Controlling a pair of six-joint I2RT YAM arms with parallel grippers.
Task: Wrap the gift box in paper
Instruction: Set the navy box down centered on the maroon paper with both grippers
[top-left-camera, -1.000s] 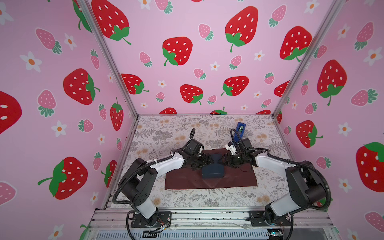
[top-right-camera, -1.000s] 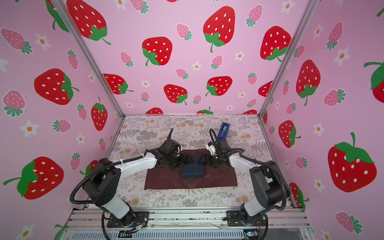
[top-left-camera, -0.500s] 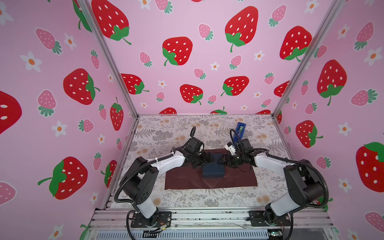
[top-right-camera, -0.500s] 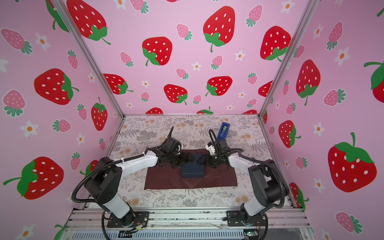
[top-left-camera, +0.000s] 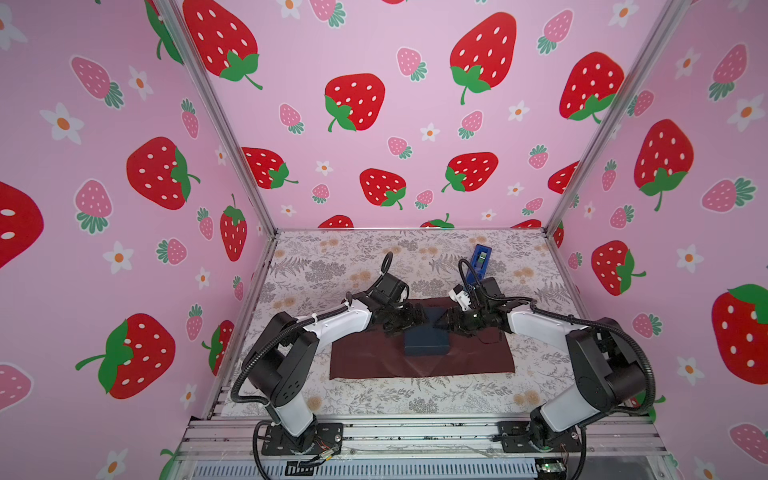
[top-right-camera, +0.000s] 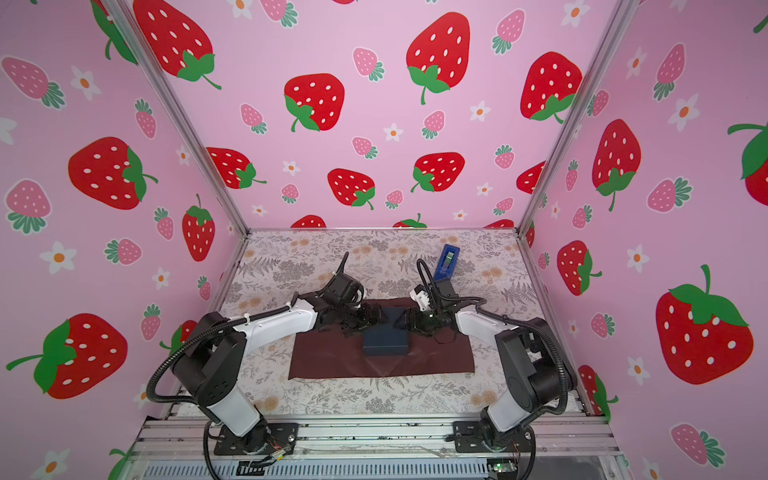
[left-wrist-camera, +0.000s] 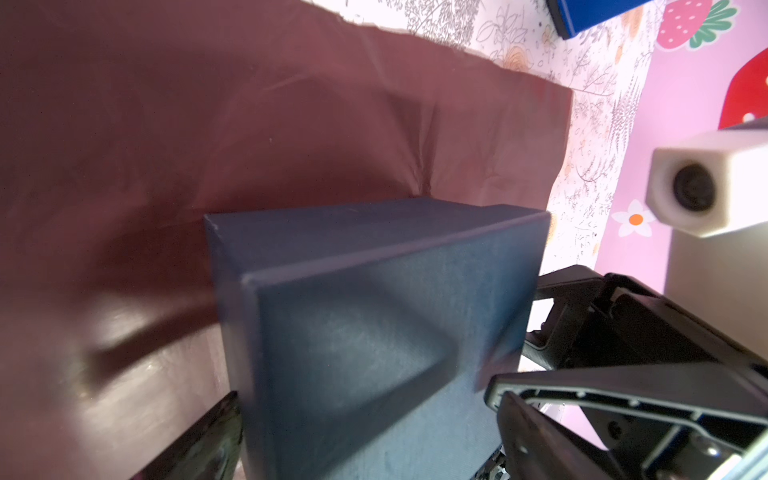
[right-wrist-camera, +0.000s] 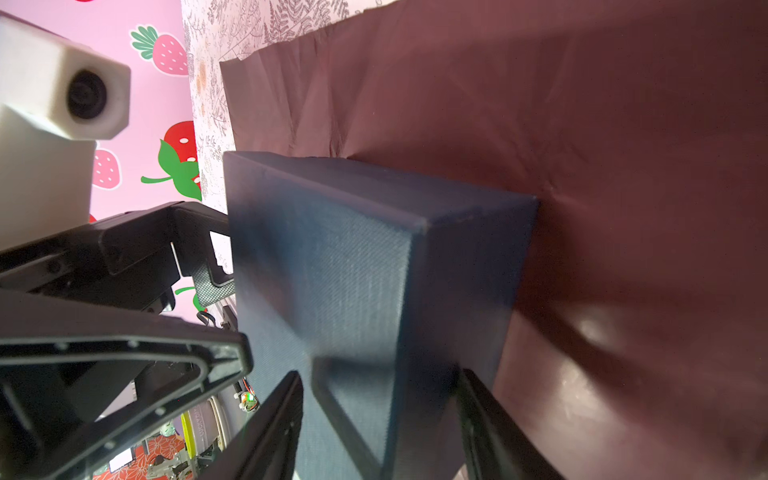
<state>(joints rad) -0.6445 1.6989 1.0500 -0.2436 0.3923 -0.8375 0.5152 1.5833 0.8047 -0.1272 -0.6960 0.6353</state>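
At the middle of the floral tabletop (top-left-camera: 332, 257), you have the gift box (top-left-camera: 427, 343) sitting on the paper (top-left-camera: 374, 361), toward the sheet's far edge, with both pincers crowding its far side. In both top views the black fingertips merge into the box's dark top, so you can't read either grip there. Up close, the left pincer (top-left-camera: 417, 319) stands with its jaws spread wide and the box (left-wrist-camera: 374, 332) between them. One of its fingers (left-wrist-camera: 199, 444) shows only as a blurred sliver, cut off at the picture's edge. The right pincer (top-left-camera: 446, 323) is about half closed around a box edge (right-wrist-camera: 332, 270); you can't tell whether its fingers (right-wrist-camera: 266, 428) actually press the card. The box is matte navy with a fine woven grain and crisp corners. The paper (left-wrist-camera: 208, 124) is dull maroon, creased and puckered where it meets the box. A bright blue tape dispenser (top-left-camera: 480, 259) stands behind, its near end hidden by the right arm. Against a second ago, box and sheet lie as they did; the left arm has edged slightly inward
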